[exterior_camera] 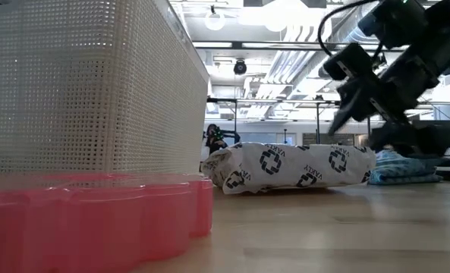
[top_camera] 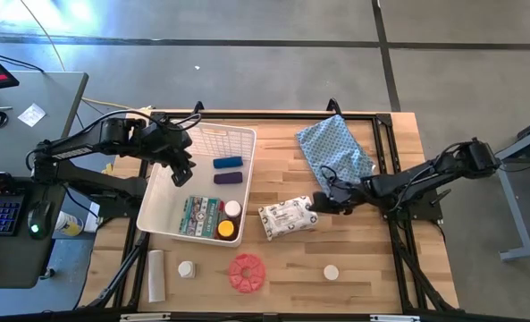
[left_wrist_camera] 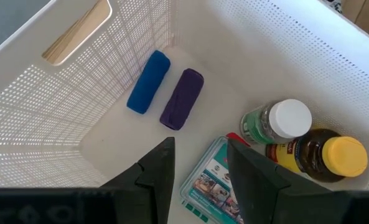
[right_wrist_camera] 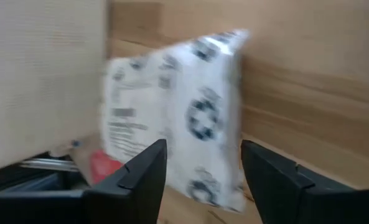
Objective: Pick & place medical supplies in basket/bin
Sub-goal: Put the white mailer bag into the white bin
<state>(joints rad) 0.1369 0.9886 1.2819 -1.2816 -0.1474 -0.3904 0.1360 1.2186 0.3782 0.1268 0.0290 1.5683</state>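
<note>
The white lattice bin (top_camera: 157, 201) stands on the table's left half. In it lie a blue cylinder (left_wrist_camera: 148, 81), a purple cylinder (left_wrist_camera: 182, 98), a green-white packet (left_wrist_camera: 210, 180), a white-capped jar (left_wrist_camera: 284, 119) and the amber yellow-capped bottle (left_wrist_camera: 330, 158). My left gripper (top_camera: 184, 173) hovers open over the bin's inside (left_wrist_camera: 200, 155), touching nothing. A white printed packet (top_camera: 289, 217) lies flat on the table right of the bin. My right gripper (top_camera: 321, 204) is open just off the packet's right end (right_wrist_camera: 204, 155), the packet (right_wrist_camera: 178, 118) ahead of its fingers.
A red disc (top_camera: 247, 273), two white-capped jars (top_camera: 186, 268) (top_camera: 332, 272) and a white cylinder (top_camera: 155, 275) lie near the table's near edge. The blue patterned cloth (top_camera: 336, 148) lies behind my right gripper. Bare wood lies between the packet and the near-edge items.
</note>
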